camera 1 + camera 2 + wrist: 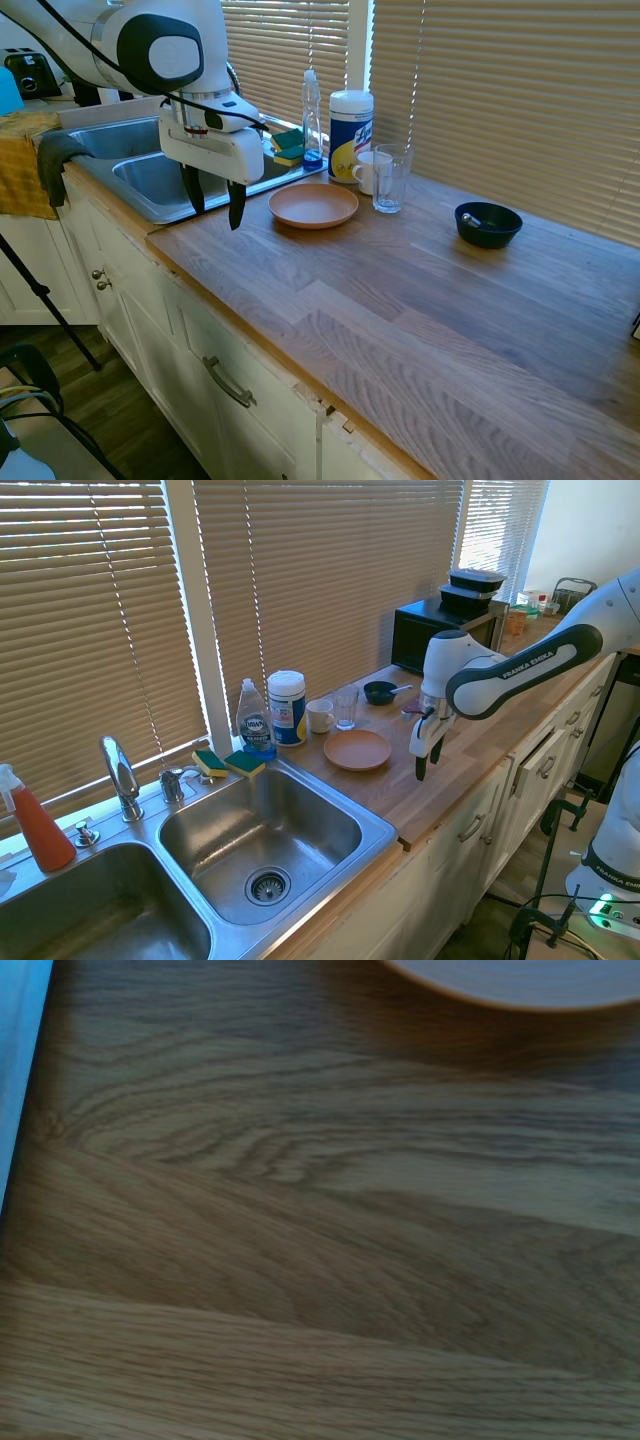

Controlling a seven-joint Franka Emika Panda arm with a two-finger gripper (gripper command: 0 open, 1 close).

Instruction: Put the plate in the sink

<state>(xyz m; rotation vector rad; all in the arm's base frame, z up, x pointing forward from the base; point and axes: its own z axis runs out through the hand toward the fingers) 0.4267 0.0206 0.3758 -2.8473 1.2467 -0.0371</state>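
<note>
Jaws: gripper (214, 205) spread, empty, just beside plate (313, 205) on counter (420, 300).
Advice: pinch the near rim firmly, lift level, carry to sink (150, 180).

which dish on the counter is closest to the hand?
The salmon-orange plate, next to the open hand by the sink edge. The dark blue bowl sits much farther along the counter.
</note>
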